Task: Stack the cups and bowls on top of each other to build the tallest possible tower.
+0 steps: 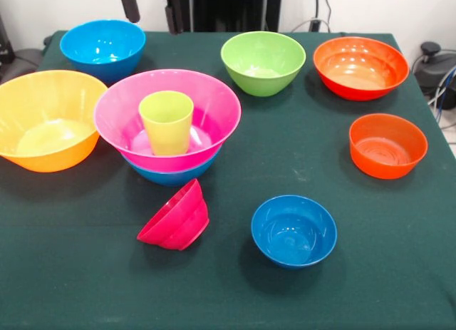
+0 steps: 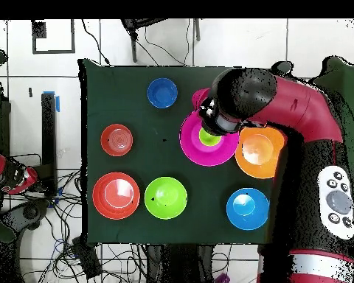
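A lime-green cup stands upright inside the large pink bowl. That pink bowl sits nested in a medium blue bowl; together they form the tower. A small crimson bowl lies tipped on its side in front of the tower. Two dark fingertips of my gripper show at the top edge, high above the tower, apart and holding nothing. In the overhead view the arm covers the gripper.
Loose bowls ring the tower: a large orange one, a blue one, a green one, a large red-orange one, a smaller orange one, a small blue one.
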Tool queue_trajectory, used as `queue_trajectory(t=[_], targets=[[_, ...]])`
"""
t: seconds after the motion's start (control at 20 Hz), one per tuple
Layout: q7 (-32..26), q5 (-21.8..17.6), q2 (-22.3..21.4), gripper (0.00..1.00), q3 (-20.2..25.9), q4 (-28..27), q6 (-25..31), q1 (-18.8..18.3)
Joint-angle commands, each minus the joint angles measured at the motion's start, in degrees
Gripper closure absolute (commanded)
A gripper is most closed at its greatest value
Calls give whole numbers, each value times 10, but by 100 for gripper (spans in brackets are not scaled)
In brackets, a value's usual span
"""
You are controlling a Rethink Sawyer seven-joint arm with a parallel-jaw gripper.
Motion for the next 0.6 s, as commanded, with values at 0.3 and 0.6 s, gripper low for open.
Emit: queue_trajectory(t=[0.3,0.6], targets=[[41,21,48,0,44,18,-26,43],[70,36,66,0,33,15,-65,61]])
